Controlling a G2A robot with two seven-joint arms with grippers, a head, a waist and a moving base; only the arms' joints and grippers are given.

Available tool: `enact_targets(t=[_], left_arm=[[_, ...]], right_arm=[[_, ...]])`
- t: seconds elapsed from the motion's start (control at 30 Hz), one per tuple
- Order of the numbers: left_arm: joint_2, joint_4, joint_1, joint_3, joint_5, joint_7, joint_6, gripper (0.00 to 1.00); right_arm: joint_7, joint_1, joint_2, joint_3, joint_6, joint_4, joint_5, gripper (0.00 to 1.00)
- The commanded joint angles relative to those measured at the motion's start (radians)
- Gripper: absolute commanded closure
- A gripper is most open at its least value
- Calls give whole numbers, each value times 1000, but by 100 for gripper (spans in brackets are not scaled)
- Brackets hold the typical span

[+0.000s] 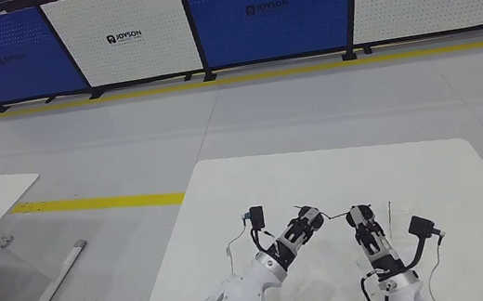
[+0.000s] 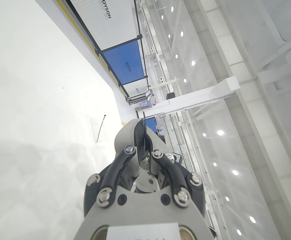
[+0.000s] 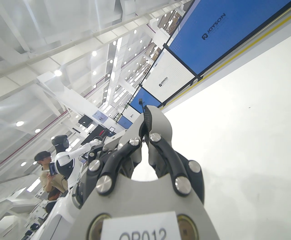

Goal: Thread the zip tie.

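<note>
From above, the white worktop (image 1: 338, 169) carries both arms at its near edge. The left tool (image 1: 312, 220) angles toward the right tool (image 1: 356, 216), and their tips are near each other but apart. Two thin dark zip ties (image 1: 331, 215), one held in each tool, meet in the gap between them, raised off the surface. Just beside the right arm, on its outer side, a third zip tie (image 1: 390, 215) shows as a faint straight line on the worktop. Beyond the worktop a yellow floor line (image 1: 99, 203) crosses the grey floor, with blue and white panels (image 1: 267, 6) standing behind it. In the left wrist view, the left tool (image 2: 143, 127) has its fingers pressed together on one zip tie (image 2: 144, 116). The narrow black strip runs down between the pads, and a short length pokes out past the tips. The third zip tie (image 2: 100, 129) lies flat and straight on the worktop (image 2: 45, 91), well apart from the tool, its small head at the far end. In the right wrist view, the right tool (image 3: 147, 113) is likewise clamped on another zip tie (image 3: 141, 101), whose square head sticks out just past the fingertips, above the worktop (image 3: 227, 113). I cannot tell whether the tail of one has entered the head of the other.
</note>
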Motion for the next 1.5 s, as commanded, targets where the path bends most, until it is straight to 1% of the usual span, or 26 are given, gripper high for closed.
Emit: enact_targets(t=[0.0, 0.07, 0.33, 0.57, 0.7, 0.83, 0.9, 0.93, 0.97, 1.07, 1.17, 1.23, 1.33, 1.4, 1.47], left_arm=[[-1, 1, 2, 1, -17, -5, 9, 100], [-2, 2, -1, -3, -38, -12, 21, 100], [-5, 1, -2, -10, -107, -36, 42, 100], [-5, -2, -6, -22, -117, -41, 55, 100], [-4, -4, -8, -26, -121, -62, 76, 100], [-4, -4, -9, -28, -121, -68, 82, 100], [-4, -3, -9, -28, -118, -69, 83, 97], [-4, -2, -9, -28, -117, -68, 84, 93], [-4, -2, -9, -28, -116, -67, 84, 91], [-4, 0, -8, -29, -112, -63, 83, 91], [-4, 0, -8, -29, -102, -59, 83, 89], [-4, 1, -8, -28, -92, -59, 84, 90], [-3, 3, -8, -21, -65, -66, 89, 86], [-3, 1, -6, -13, -52, -82, 101, 80], [-2, -1, -5, -10, -53, -96, 111, 79]], right_arm=[[1, -1, -1, 2, 1, 2, 0, 100], [5, -1, -2, 2, 3, 2, -2, 100], [24, 0, -5, 0, 19, -7, -28, 100], [20, 1, -8, 6, 29, -14, -32, 100], [19, -6, -9, 15, 33, -23, -38, 100], [21, -10, -10, 19, 35, -29, -42, 100], [23, -10, -11, 19, 36, -30, -44, 100], [24, -10, -11, 19, 36, -30, -45, 100], [24, -11, -11, 19, 36, -29, -46, 100], [25, -11, -13, 20, 37, -27, -48, 100], [26, -12, -14, 21, 40, -27, -53, 100], [25, -14, -14, 21, 42, -28, -57, 100], [22, -16, -16, 22, 44, -31, -64, 100], [20, -17, -16, 22, 47, -33, -68, 100], [19, -18, -17, 22, 49, -34, -70, 100]])
